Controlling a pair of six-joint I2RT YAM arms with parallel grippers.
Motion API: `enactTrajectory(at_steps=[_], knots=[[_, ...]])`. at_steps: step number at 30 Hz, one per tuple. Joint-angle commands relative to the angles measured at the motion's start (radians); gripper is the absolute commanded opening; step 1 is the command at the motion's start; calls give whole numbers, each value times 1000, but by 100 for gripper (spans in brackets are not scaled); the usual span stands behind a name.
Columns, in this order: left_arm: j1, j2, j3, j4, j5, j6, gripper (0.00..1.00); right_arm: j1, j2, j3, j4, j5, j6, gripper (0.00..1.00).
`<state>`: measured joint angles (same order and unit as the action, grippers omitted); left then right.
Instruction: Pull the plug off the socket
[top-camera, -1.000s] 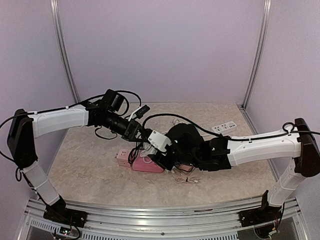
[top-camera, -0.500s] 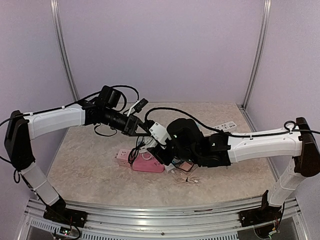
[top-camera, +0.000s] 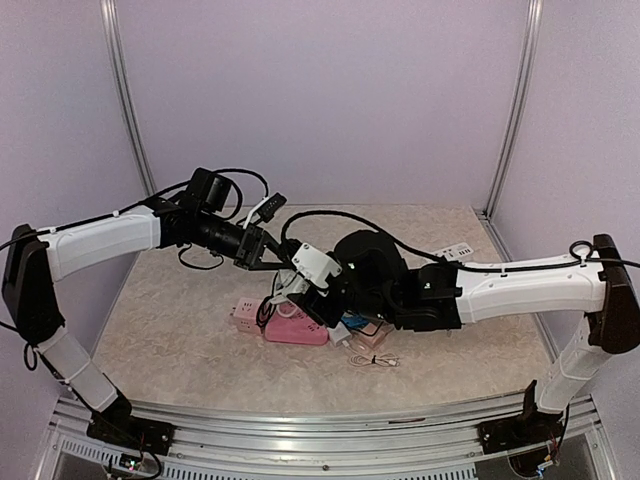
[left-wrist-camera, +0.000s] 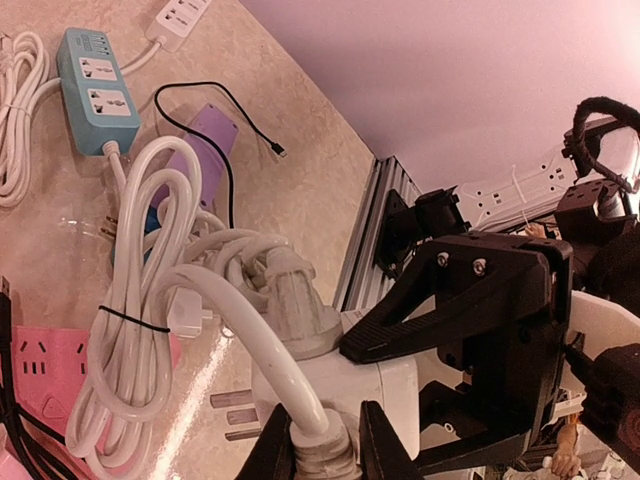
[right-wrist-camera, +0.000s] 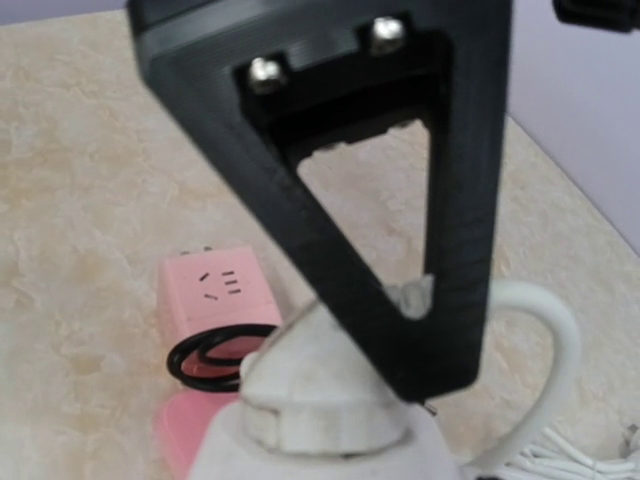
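Pinching white cable (left-wrist-camera: 230, 300) with left fingers (left-wrist-camera: 278, 452), nearly closed. Gripping white plug (left-wrist-camera: 370, 385) with right fingers (left-wrist-camera: 450, 310), half-spread. Holding plug above pink socket strip (top-camera: 295, 330), prongs bare.

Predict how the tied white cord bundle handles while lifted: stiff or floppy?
Probably floppy: the white cord bundle droops in loose loops from the left gripper. The black tie likely makes it swing as one mass. Its thick strands look fairly springy, holding their curve.

Left arm (top-camera: 100, 236), right arm (top-camera: 530, 290): white links, black joints, black cables (top-camera: 325, 214). Right finger (right-wrist-camera: 465, 200): black open triangle, two silver screws (right-wrist-camera: 266, 72).
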<state>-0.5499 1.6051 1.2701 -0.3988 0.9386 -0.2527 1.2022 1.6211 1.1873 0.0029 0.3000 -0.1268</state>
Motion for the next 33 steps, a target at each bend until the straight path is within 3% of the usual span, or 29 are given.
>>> enactTrajectory(at_steps=[1, 6, 13, 18, 28, 33], knots=[[77, -39, 6, 25, -57, 30, 0, 56, -71, -8, -48, -45, -84, 0], [80, -44, 6, 25, -59, 35, 0, 67, -64, 3, -53, -75, -68, 0], [87, -58, -1, 30, -83, 31, 0, 66, -2, 50, -117, 142, 20, 0], [87, -81, -3, 29, -95, 41, 0, 36, 30, 87, -186, 195, 70, 0], [87, -91, 0, 23, -97, 48, 0, -12, 38, 105, -231, 195, 102, 0], [112, -76, 5, 19, -47, 51, 0, -11, -14, 46, -161, 78, 39, 0]])
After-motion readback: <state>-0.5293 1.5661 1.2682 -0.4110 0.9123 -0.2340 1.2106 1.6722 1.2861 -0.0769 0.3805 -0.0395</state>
